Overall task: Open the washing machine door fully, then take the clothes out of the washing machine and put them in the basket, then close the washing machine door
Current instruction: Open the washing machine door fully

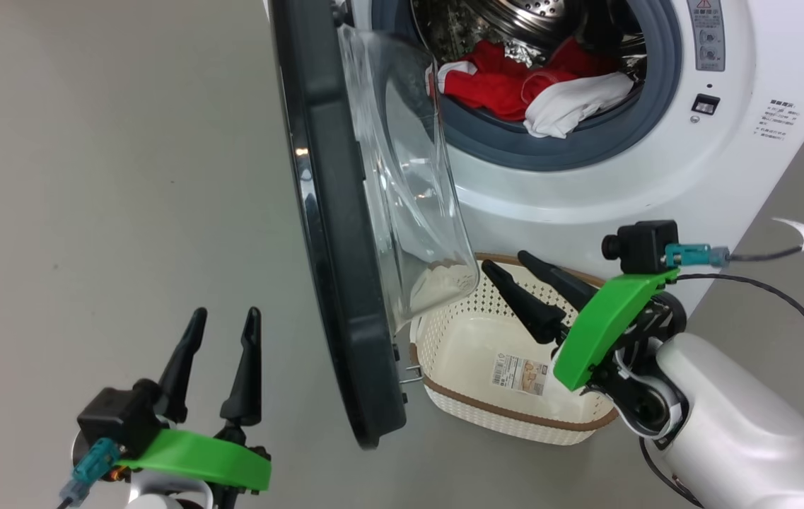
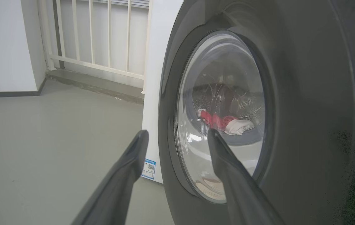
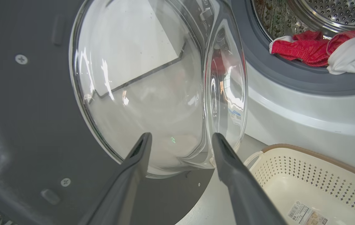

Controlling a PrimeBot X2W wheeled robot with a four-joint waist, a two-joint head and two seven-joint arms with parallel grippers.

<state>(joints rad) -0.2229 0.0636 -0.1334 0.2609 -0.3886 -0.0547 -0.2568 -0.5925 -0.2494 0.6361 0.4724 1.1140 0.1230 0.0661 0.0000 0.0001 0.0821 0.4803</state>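
Observation:
The washing machine door stands swung out, edge-on to me, its glass bowl bulging toward the machine. Red and white clothes lie at the drum mouth of the washing machine. The cream basket sits on the floor below the opening, holding only a sticker. My right gripper is open over the basket, fingers pointing at the door's glass bowl, holding nothing. My left gripper is open on the door's outer side, near its black rim; clothes show through the window.
Grey floor spreads to the left of the door. A black cable hangs from my right gripper's camera. A white railing and wall stand behind the machine in the left wrist view.

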